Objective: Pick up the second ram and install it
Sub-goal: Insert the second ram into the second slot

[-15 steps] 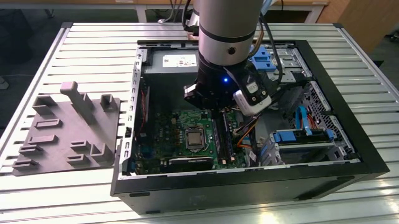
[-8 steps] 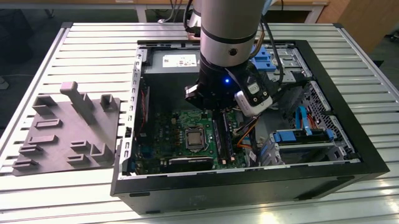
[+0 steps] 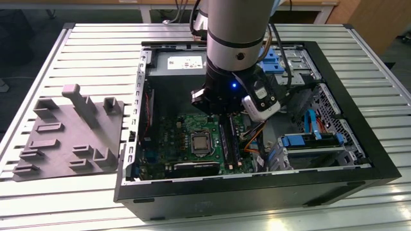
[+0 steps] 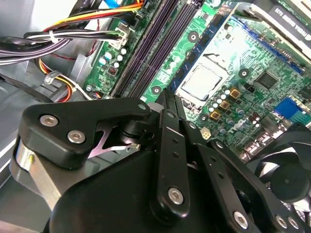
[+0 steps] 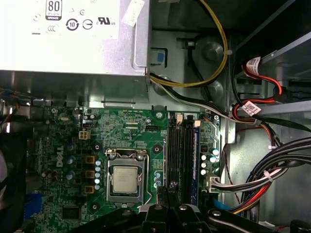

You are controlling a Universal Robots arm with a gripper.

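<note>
Gripper (image 3: 226, 117): inside the open computer case (image 3: 359, 166), low over the motherboard (image 3: 183, 131), above the black memory slots (image 5: 181, 155); in both wrist views its fingers (image 4: 171, 127) stand drawn close together, nearly touching. Whether anything thin is pinched between them cannot be told.
Second ram: cannot be made out with certainty; a dark strip stands in the slot area in the exterior view.
Processor socket (image 5: 126, 178): beside the slots.
Grey holder tray (image 3: 67, 139): on the table at the exterior view's left, close beside the case
</note>
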